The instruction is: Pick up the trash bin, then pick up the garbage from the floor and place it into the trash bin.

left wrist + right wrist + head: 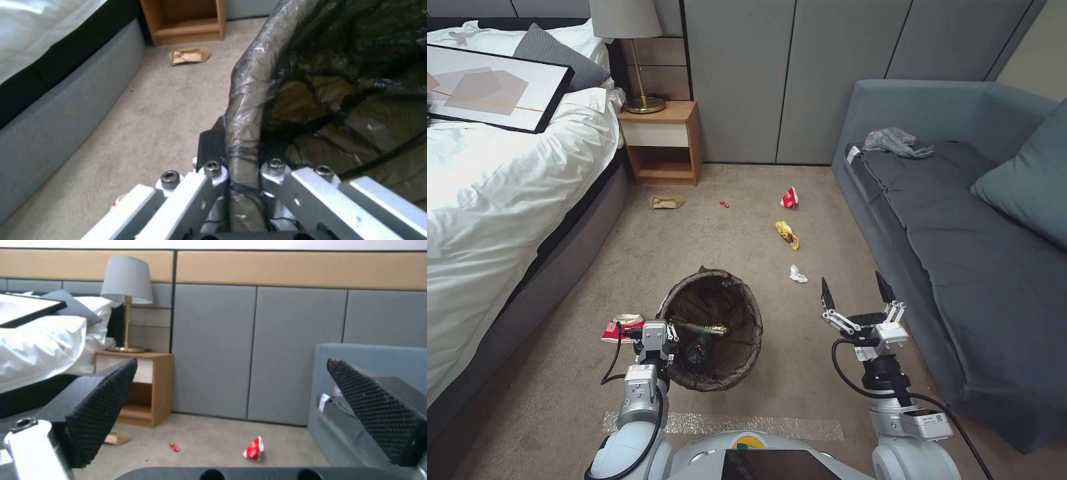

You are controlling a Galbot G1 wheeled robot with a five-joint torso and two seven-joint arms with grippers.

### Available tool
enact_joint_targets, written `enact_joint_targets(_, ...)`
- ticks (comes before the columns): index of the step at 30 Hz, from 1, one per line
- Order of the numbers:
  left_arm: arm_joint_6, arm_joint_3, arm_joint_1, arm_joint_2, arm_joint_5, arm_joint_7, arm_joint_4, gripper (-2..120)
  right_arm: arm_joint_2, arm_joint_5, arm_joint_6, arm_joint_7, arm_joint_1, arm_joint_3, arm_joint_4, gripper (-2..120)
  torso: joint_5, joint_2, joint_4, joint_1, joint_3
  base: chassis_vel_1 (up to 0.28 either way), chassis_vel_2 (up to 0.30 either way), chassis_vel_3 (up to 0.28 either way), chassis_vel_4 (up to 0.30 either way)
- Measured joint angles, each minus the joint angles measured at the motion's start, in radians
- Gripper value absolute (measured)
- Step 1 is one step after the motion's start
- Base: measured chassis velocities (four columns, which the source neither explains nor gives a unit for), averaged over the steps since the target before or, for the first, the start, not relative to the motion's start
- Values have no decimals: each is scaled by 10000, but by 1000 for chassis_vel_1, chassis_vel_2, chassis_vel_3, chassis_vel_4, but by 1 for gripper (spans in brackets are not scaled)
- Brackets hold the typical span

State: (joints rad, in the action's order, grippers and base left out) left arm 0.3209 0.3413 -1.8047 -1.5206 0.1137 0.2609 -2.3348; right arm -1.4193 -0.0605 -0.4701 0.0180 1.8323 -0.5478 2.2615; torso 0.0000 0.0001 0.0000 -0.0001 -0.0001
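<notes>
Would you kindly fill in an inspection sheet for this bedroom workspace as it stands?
Surface: beige carpet, tape strip near the robot.
Job's things: trash bin bag-lined, some litter inside; red-and-white cup, yellow wrapper, tissue, tan packet, red scrap on the floor; another cup beside the bin.
Clutter: grey bag on the sofa.
Grippers: left gripper shut on the bin rim; right gripper open, empty.
Cables: black cables along both wrists.
Surroundings: bed, nightstand, lamp.

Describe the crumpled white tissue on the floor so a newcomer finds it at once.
Start at the grey sofa on the right and look at the carpet beside its front edge. The white tissue lies there, just ahead of the open right gripper; it is the only all-white scrap, nearer than the yellow wrapper.
</notes>
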Motion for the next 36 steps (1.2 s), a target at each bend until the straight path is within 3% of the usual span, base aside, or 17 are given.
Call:
enact_joint_targets(25,-10,-21,-45,-19,46,-3,-53,0,3,151,-211,83,-97,-34,-60,100,1,-1,-1,2,2,-141,134,139,-128)
enact_joint_targets(36,-18,-45,-79,-60,100,-5,-74,0,79,203,-587,351,-267,-100,-135,100,0,-1,-3,1,0,-20,9,15,-11)
